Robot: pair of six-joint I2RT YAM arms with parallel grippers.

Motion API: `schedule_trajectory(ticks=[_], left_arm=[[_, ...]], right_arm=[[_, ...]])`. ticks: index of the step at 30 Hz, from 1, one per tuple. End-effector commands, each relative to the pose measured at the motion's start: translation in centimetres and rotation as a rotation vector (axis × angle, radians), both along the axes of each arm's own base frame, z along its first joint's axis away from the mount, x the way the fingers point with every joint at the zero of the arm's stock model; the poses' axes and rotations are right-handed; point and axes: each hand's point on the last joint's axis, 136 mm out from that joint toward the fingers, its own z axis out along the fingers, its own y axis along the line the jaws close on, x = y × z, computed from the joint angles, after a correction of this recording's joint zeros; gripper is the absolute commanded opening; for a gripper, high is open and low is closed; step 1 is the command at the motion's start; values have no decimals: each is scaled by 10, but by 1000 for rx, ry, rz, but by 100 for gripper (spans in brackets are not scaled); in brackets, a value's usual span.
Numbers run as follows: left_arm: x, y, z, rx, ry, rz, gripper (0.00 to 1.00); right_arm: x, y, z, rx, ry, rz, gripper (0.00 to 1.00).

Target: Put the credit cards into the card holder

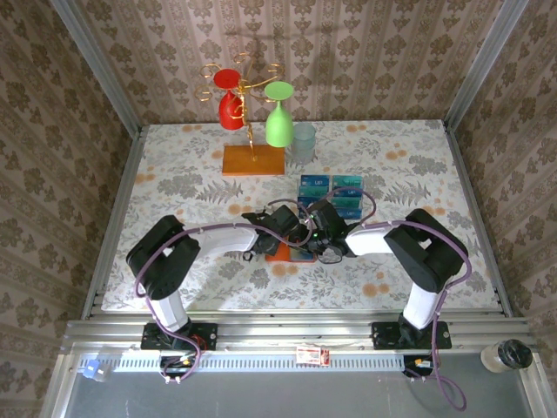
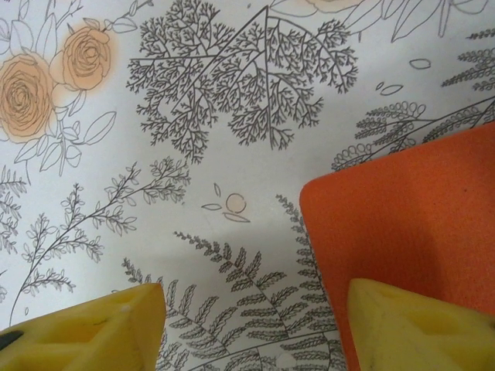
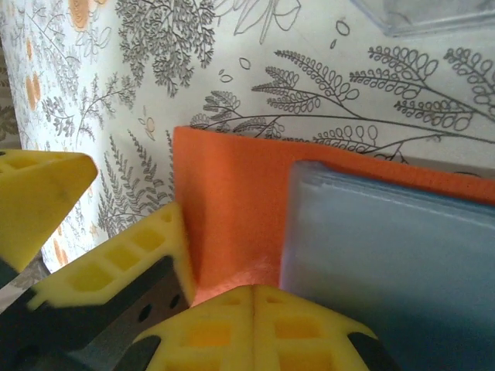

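Note:
The card holder is an orange-red wallet lying open at mid-table, between the two arms. Its grey-blue pockets face up, and its orange flap rises on the left. My right gripper is shut, nothing showing between its pads, its tips against the orange inner face beside the pockets. My left gripper is open, one finger over bare table and the other over the wallet's orange cover. One of its yellow fingers rests against the flap's outer side. The blue and teal credit cards sit just behind the wallet.
A wooden stand hung with a red and a green glass is at the back, with a clear cup beside it. A clear plastic edge lies just beyond the wallet. Metal frame posts and patterned walls close the table in.

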Motion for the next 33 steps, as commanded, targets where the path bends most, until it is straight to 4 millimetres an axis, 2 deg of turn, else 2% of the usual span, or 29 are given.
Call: schedule_trajectory(ticks=[1,7,10,15,19,23,27,30,33], left_arm=[[-1,6,18,-57,6,54,65],[0,17,39,-293,36,183,67],[1,12,53,-471,37,213,69],[3,-22,84,-754,34,187,71],[5,-51,97,-950,53,184,71],[7,-72,97,-1065,66,196,72],[2,-90,86,-1102,98,208,71],[-4,-92,70,-1082,105,236,70],[-8,-83,57,-1076,98,275,70]], right_arm=[[-1,4,-8,-1,21,-5,0],[-8,-3,-20,-26,45,-22,0],[-11,-7,-24,-35,54,-28,0],[-16,-11,-26,-43,62,-30,0],[-16,-10,-22,-37,57,-28,0],[-15,-8,-16,-27,46,-21,0],[-13,-7,-12,-21,37,-20,0],[-11,-6,-9,-10,31,-23,0],[-10,-6,-4,3,26,-29,0]])
